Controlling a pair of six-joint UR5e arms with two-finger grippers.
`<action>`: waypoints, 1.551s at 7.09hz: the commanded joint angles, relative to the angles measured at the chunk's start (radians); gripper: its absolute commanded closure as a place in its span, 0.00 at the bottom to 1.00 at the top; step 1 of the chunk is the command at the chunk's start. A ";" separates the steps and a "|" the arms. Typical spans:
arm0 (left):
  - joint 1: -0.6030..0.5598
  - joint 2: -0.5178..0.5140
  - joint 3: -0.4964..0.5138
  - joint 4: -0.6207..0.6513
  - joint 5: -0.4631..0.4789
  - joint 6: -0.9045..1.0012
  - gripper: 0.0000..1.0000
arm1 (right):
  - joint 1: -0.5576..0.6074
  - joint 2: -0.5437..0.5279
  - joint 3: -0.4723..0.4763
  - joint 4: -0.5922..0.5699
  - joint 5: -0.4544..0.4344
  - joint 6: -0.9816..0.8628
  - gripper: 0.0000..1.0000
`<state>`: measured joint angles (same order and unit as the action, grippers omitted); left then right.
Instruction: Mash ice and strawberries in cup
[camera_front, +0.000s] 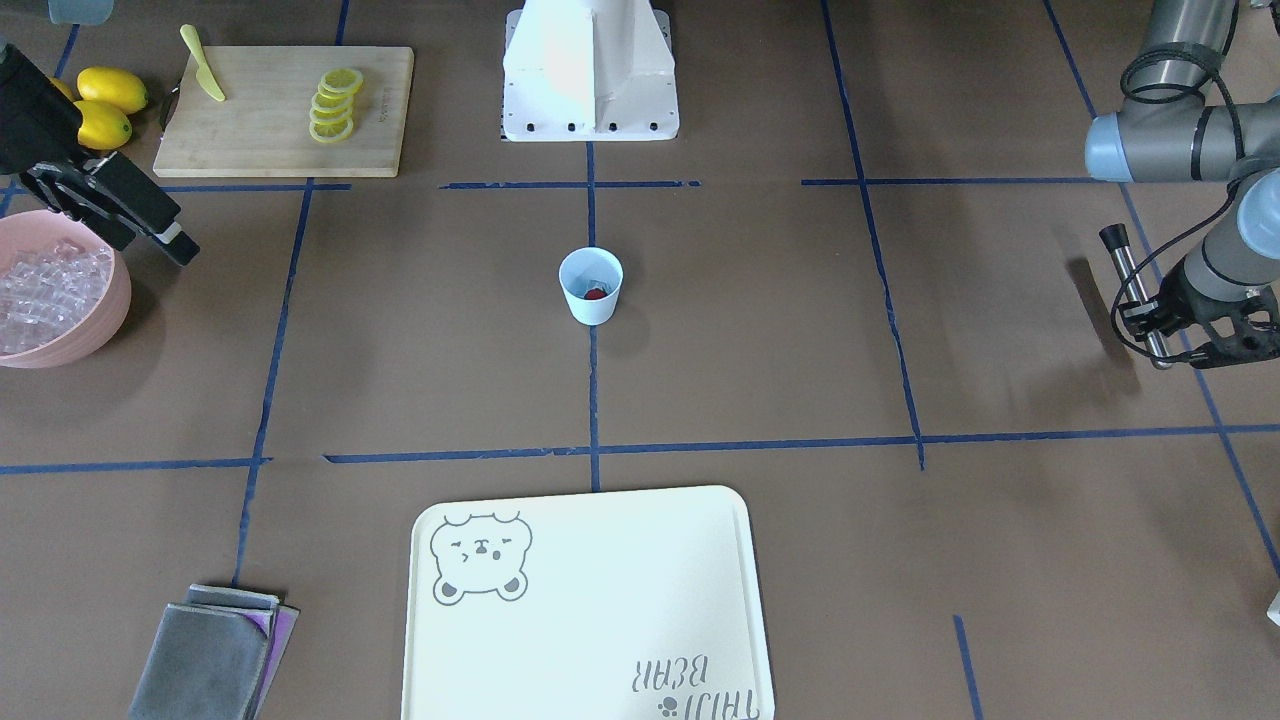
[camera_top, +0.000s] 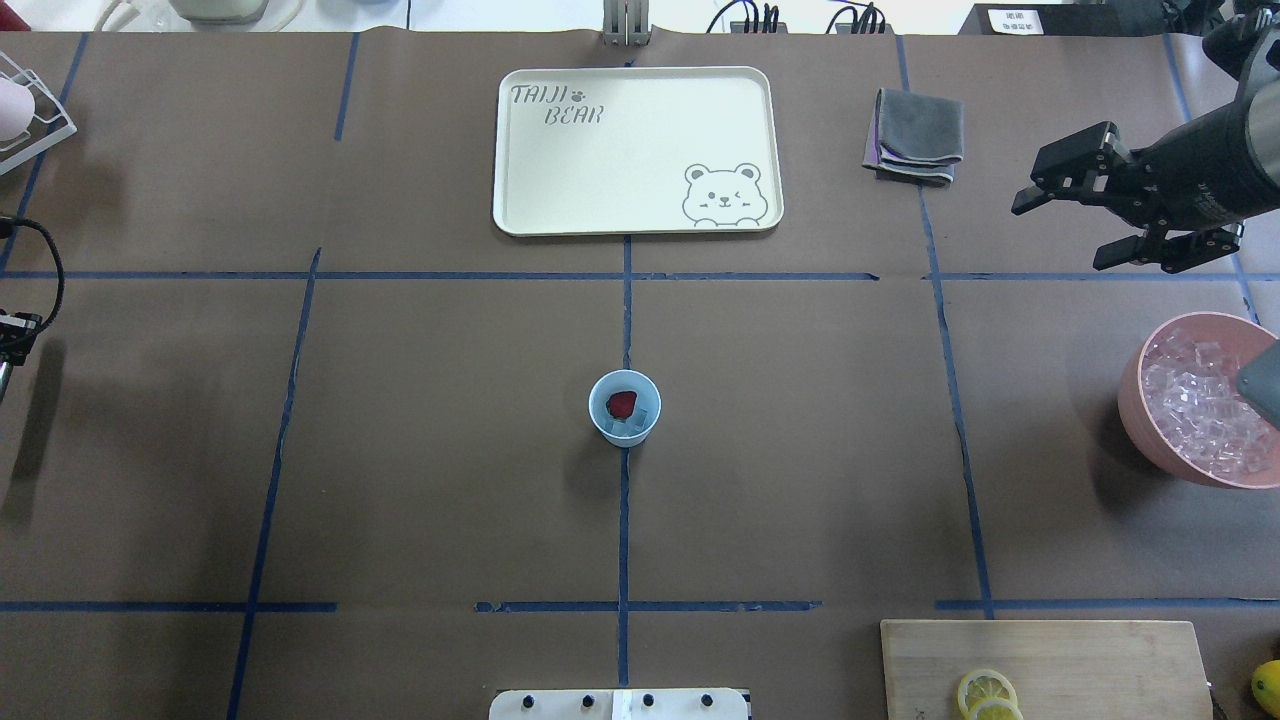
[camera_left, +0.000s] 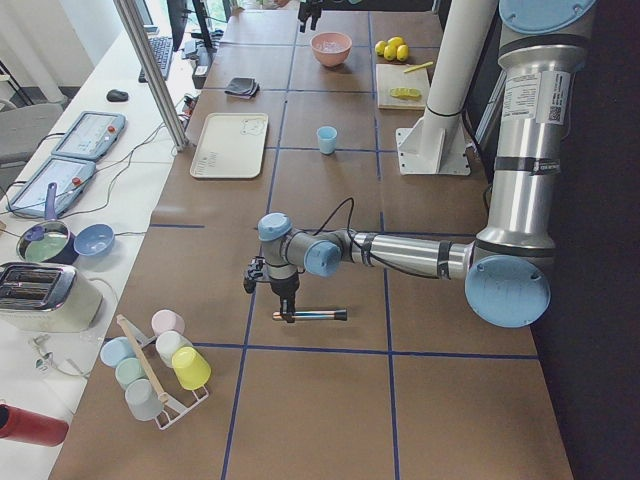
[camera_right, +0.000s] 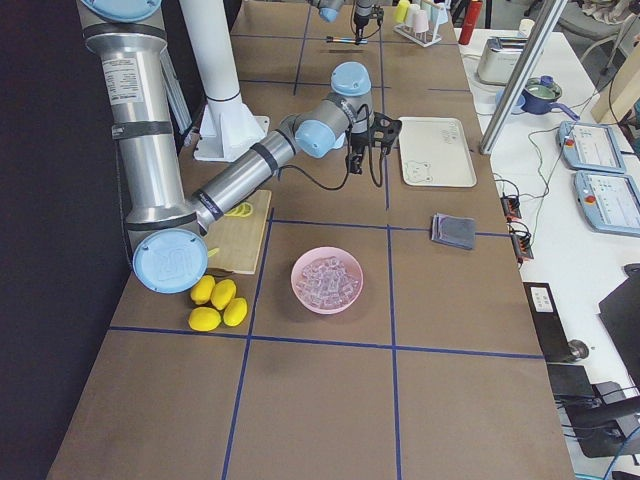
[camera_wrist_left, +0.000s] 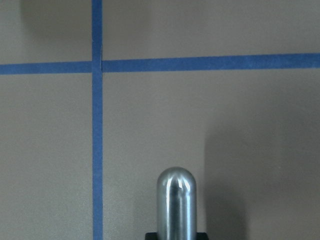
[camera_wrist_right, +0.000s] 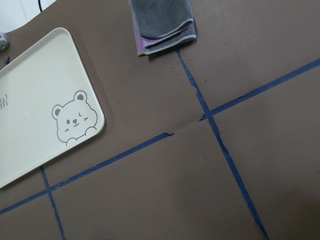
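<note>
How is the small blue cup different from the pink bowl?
The cup is small, pale blue and tapered; the bowl is much larger, pink and rounded. The cup holds a strawberry and a little ice; the bowl holds only an ice pile. The cup stands mid-table, the bowl far to the robot's right. Both stand upright.

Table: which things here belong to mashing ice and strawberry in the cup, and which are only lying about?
Job: cup, strawberry piece inside it, ice in pink bowl, metal masher in left claw.
Lying about: bear tray, folded cloths, cutting board, lemon slices, whole lemons, yellow knife.
</note>
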<state>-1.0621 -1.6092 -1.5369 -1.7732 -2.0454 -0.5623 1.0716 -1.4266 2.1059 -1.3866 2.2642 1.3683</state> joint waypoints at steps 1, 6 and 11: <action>0.001 0.000 0.006 0.000 -0.002 -0.001 0.91 | 0.001 0.000 0.005 0.000 0.002 0.000 0.00; 0.007 -0.001 0.023 0.000 -0.001 0.041 0.77 | 0.001 -0.002 0.000 0.000 0.002 0.000 0.00; 0.007 -0.006 0.034 -0.006 -0.003 0.039 0.31 | 0.001 0.000 0.002 0.000 0.002 0.000 0.00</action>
<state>-1.0548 -1.6147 -1.5034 -1.7750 -2.0475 -0.5225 1.0722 -1.4266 2.1075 -1.3867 2.2657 1.3683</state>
